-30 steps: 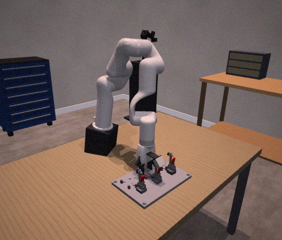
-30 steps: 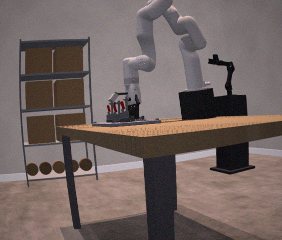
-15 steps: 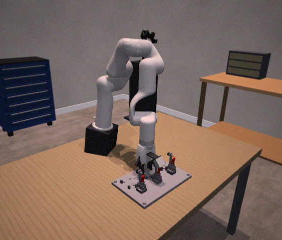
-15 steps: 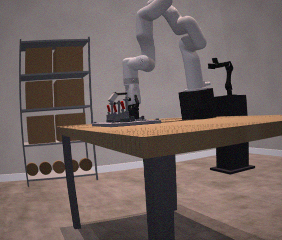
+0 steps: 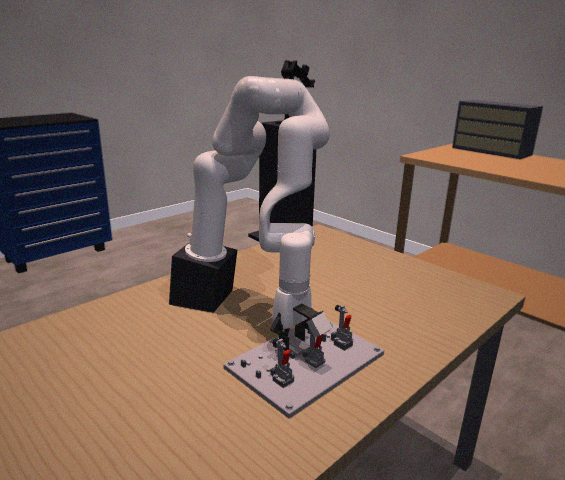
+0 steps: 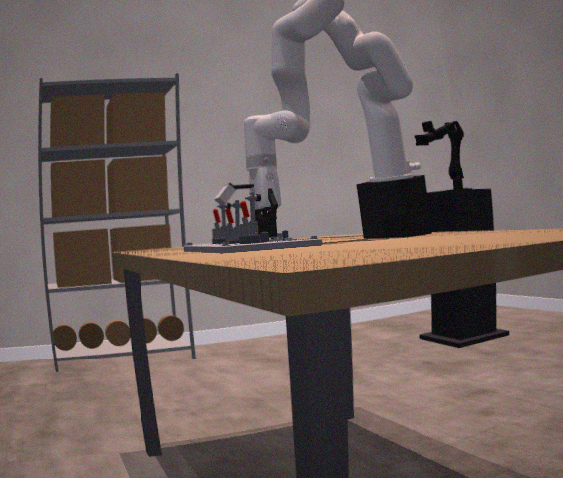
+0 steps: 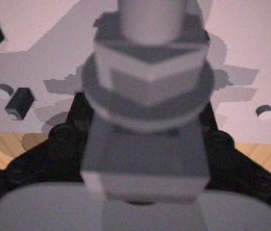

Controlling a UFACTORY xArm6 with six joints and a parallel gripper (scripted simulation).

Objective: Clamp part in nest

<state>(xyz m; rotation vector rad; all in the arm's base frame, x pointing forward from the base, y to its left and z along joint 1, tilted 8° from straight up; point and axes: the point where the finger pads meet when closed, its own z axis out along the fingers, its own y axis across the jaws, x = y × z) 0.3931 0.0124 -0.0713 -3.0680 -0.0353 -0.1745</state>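
Note:
The grey fixture plate (image 5: 305, 369) lies on the wooden table and carries three clamps with red handles (image 5: 286, 356) (image 5: 318, 341) (image 5: 347, 321). My gripper (image 5: 283, 330) points down at the plate's back edge, next to the left and middle clamps. In the wrist view a grey clamp bar end (image 7: 145, 164) with a washer, hex nut and round spindle (image 7: 147, 72) fills the gap between my black fingers, but the gripper is not shut on it. A grey slab stands tilted beside the gripper; I cannot tell whether it is the part. The nests are largely hidden.
Small dark blocks (image 7: 20, 102) and round pads (image 7: 265, 112) stand on the plate. The arm's black base (image 5: 202, 279) sits on the table behind the plate. A blue drawer cabinet (image 5: 39, 183) and a side table (image 5: 504, 170) stand away from the table.

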